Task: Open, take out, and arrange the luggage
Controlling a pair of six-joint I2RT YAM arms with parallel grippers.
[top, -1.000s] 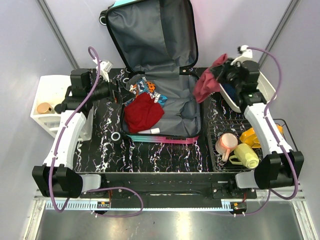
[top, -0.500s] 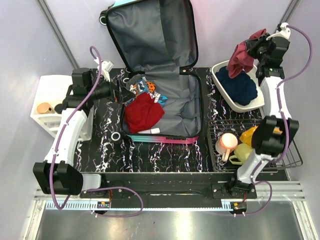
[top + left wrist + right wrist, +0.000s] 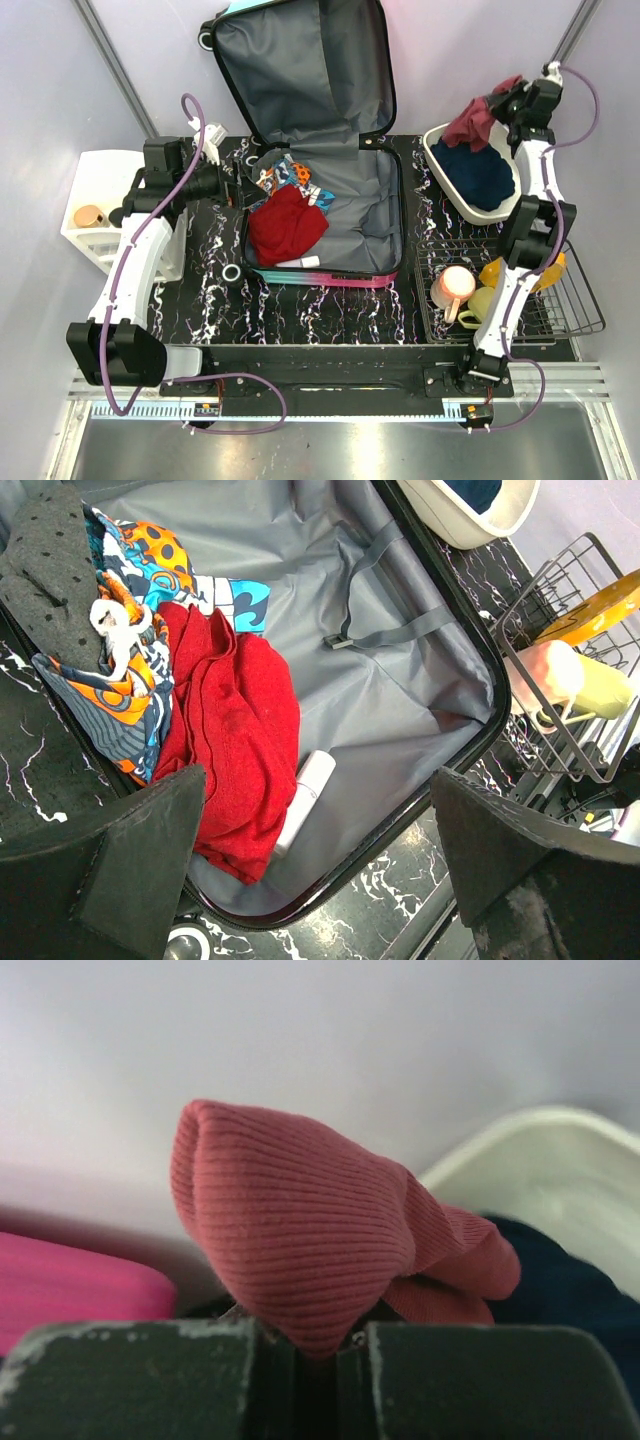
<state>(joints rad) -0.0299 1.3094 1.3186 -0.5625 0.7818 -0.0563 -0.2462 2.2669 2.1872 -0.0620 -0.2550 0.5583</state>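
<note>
The luggage [image 3: 370, 215] lies open on the table, lid propped up at the back, grey lining [image 3: 400, 700] showing. Inside lie a red cloth [image 3: 287, 225] [image 3: 235, 740], a patterned orange-and-blue garment [image 3: 290, 175] [image 3: 150, 580] and a white tube [image 3: 298, 262] [image 3: 300, 800]. My left gripper [image 3: 243, 180] [image 3: 315, 780] hangs open above the case's left side, holding nothing. My right gripper [image 3: 505, 100] [image 3: 318, 1345] is shut on a maroon ribbed garment [image 3: 472, 122] [image 3: 300, 1220], which hangs over the far end of the white tub [image 3: 440, 165] [image 3: 540, 1150]. A navy cloth [image 3: 483, 175] lies in the tub.
A wire rack [image 3: 580, 300] at the front right holds a pink cup [image 3: 455, 285], a yellow-green cup [image 3: 487, 300] and an orange item [image 3: 500, 270]. A white shelf unit [image 3: 95, 190] stands off the table's left edge. One of the case's wheels shows by its front left corner.
My right arm has swung from the case's right edge out over the tub, carrying the maroon garment, and has lowered it towards the tub's far end. The left arm has stayed put.
</note>
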